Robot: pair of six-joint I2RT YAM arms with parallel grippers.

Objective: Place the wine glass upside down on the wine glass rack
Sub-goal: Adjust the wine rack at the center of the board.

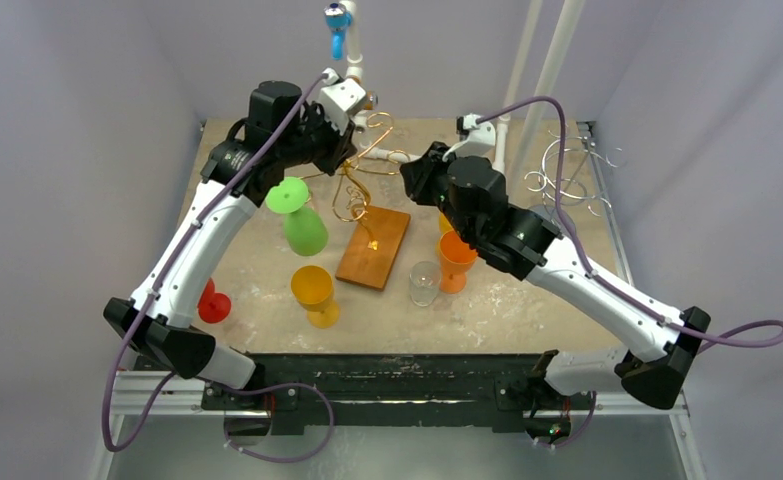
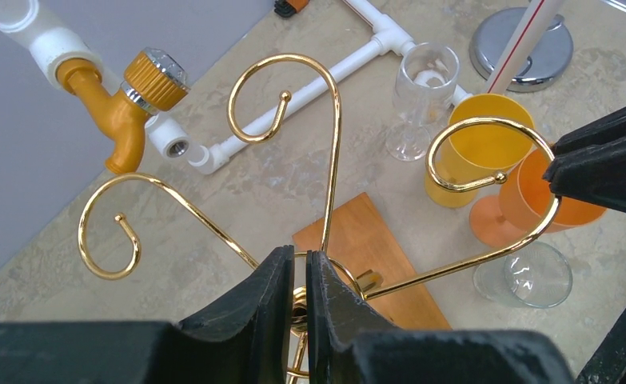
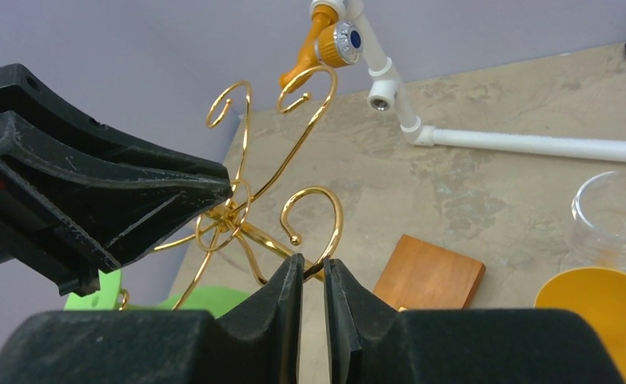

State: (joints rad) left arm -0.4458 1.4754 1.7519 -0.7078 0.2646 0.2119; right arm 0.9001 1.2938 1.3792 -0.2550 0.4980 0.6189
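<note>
— Where the left end effector (image 2: 300,264) meets the rack (image 2: 333,164), how do its fingers stand?

— Drawn narrow, with only a slit between them. The gold stem at the hub of the rack sits in that slit, so it holds the rack at its middle, above the wooden board (image 1: 374,246).

— And the right end effector (image 3: 314,268)?

— Narrow as well. One curled gold hook runs down between its fingers, and they are opening around that hook. The left wrist view shows the same gripper from the side, at the right-hand curl.

— Where is the green glass (image 1: 303,228)?

— Upside down, foot up and bowl down, just left of the rack's hub and close to the left arm. Whether a hook carries it, I cannot tell from above. From the right wrist only a green edge shows, low on the left.

— What else stands on the counter (image 1: 527,300)?

— A yellow glass (image 1: 314,290) stands upright near the board's near-left corner. A clear glass (image 1: 424,283) and an orange glass (image 1: 456,260) are side by side on the board's right. A red glass (image 1: 212,302) is partly hidden by the left arm, and a white pipe (image 2: 349,66) with an orange tap (image 2: 121,120) lies behind the rack.
</note>
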